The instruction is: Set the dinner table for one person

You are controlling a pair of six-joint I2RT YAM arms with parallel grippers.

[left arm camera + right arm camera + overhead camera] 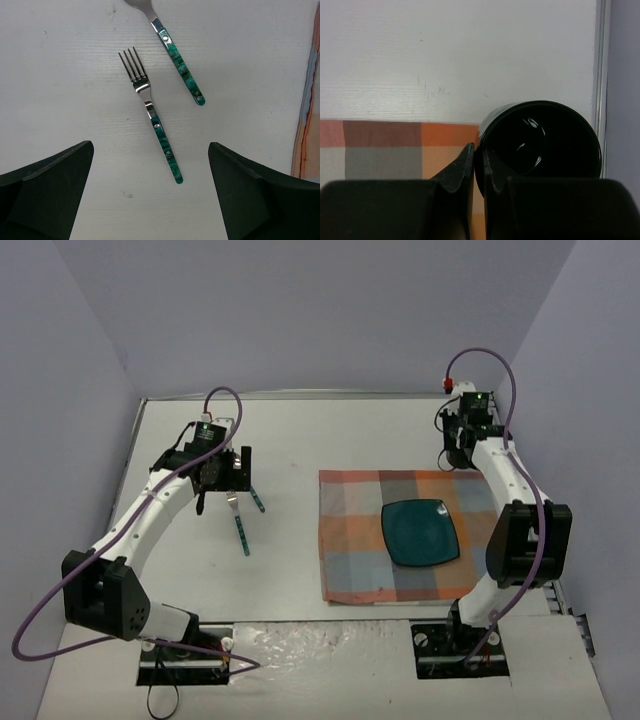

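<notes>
My right gripper (479, 165) is shut on the wall of a glossy black cup (540, 135), with one finger inside the rim and one outside. The cup is at the far right corner of the plaid cloth (385, 145). In the top view that gripper (458, 452) hides the cup. A teal square plate (420, 532) lies on the cloth (350, 540). My left gripper (151, 145) hangs open over the white dinner table (280, 430). Under it lie a teal-handled fork (155, 122) and a second teal-handled piece of cutlery (180, 65).
The table's far right edge and the grey wall (620, 75) run close beside the cup. The two pieces of cutlery (243, 525) lie left of the cloth. Both arm bases sit at the near edge.
</notes>
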